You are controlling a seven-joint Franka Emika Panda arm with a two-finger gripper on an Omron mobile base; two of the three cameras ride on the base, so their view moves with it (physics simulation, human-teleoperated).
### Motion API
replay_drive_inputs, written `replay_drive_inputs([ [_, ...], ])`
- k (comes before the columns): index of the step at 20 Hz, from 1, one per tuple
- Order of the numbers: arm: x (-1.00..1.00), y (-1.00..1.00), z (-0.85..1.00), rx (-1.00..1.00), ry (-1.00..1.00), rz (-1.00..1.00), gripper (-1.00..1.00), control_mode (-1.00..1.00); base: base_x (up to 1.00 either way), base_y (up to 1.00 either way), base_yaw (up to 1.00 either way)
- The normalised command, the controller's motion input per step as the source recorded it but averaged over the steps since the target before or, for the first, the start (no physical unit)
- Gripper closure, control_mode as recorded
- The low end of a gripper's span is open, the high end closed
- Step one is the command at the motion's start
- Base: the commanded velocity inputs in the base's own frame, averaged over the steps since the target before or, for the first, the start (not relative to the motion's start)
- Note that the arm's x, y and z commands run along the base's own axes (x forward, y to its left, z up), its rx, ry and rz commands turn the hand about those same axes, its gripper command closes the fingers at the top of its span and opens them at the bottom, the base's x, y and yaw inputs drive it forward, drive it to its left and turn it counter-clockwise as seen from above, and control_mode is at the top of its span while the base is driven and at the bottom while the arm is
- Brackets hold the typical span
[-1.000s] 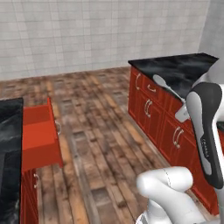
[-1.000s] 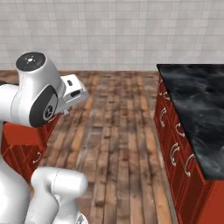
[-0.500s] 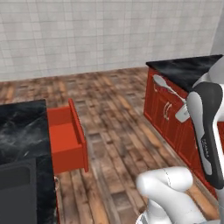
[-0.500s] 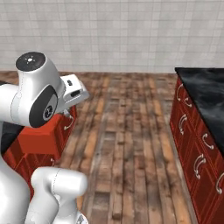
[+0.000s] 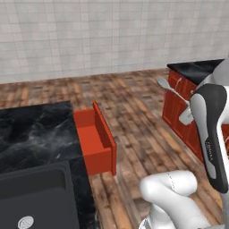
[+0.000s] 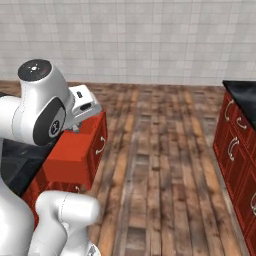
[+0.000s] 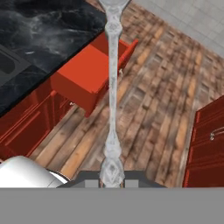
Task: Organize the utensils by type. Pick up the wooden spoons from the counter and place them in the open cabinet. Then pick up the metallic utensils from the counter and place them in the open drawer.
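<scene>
Beside the black marble counter [image 5: 36,129], the open red box drawer [image 5: 95,136] is now brought nearer by the base's turn, while the long silver spoon [image 7: 112,87] is pinched in the gripper [image 7: 112,175], so drop-off is judged close.

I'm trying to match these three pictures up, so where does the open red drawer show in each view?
Left base view: the open drawer sits left of centre, sticking out from the black counter.
Right base view: lower left, partly behind the white arm.
Hand view: upper middle, behind the metal spoon.
Shared landmark: the wooden plank floor.
</scene>
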Motion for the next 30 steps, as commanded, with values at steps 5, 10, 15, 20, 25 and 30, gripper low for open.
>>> replay_drive_inputs([
  [5, 0.00, 0.00, 0.00, 0.00, 0.00, 0.00, 1.00, 1.00, 0.18, 0.52, 0.09],
  [10, 0.00, 0.00, 0.00, 0.00, 0.00, 0.00, 1.00, 1.00, 0.20, 0.37, 0.07],
  [15, 0.00, 0.00, 0.00, 0.00, 0.00, 0.00, 1.00, 1.00, 0.19, 0.08, 0.00],
  [20, 0.00, 0.00, 0.00, 0.00, 0.00, 0.00, 1.00, 1.00, 0.06, 0.04, 0.00],
  [25, 0.00, 0.00, 0.00, 0.00, 0.00, 0.00, 1.00, 1.00, 0.01, 0.00, 0.00],
  [30, 0.00, 0.00, -0.07, 0.00, 0.06, 0.00, 1.00, -1.00, 0.00, 0.00, 0.00],
])
